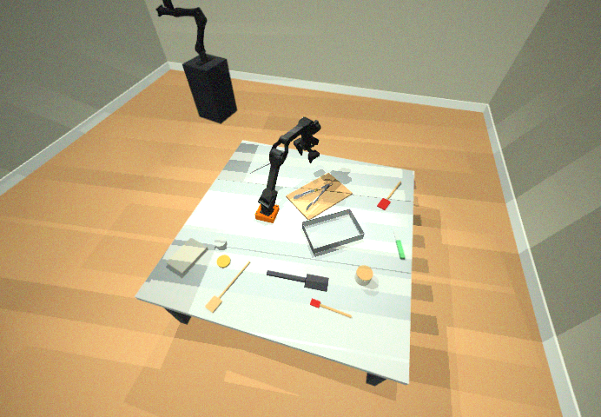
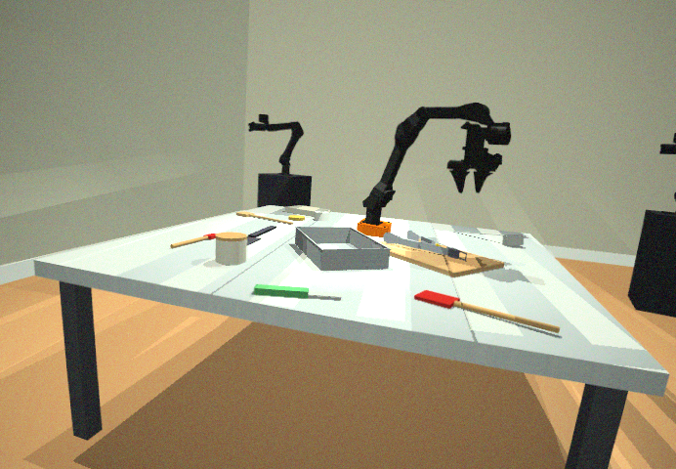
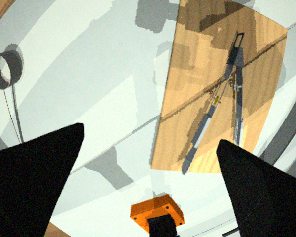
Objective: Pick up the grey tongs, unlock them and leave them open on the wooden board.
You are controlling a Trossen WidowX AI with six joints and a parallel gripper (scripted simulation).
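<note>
The grey tongs point(image 1: 303, 194) point(image 2: 453, 252) point(image 3: 235, 55) lie on the wooden board point(image 1: 333, 197) point(image 2: 439, 266) point(image 3: 173, 143). Their two arms are spread apart in a V from the dark hinge end. The arm tips point toward the robot's base side. My gripper point(image 2: 469, 191) point(image 3: 154, 138) is open and empty, pointing down well above the table and the board, off to the hinge side and not touching the tongs. The roasting tin point(image 1: 338, 244) point(image 2: 353, 258) stands beside the board with nothing across it.
A strainer point(image 2: 512, 238) point(image 3: 20, 66) lies behind the board. A red spatula point(image 1: 384, 203) point(image 2: 437, 298) and a green-handled tool point(image 1: 399, 248) point(image 2: 280, 290) lie near the table edge. A round canister point(image 1: 364, 274) point(image 2: 231, 248) and a black turner point(image 1: 316, 281) are beyond the tin.
</note>
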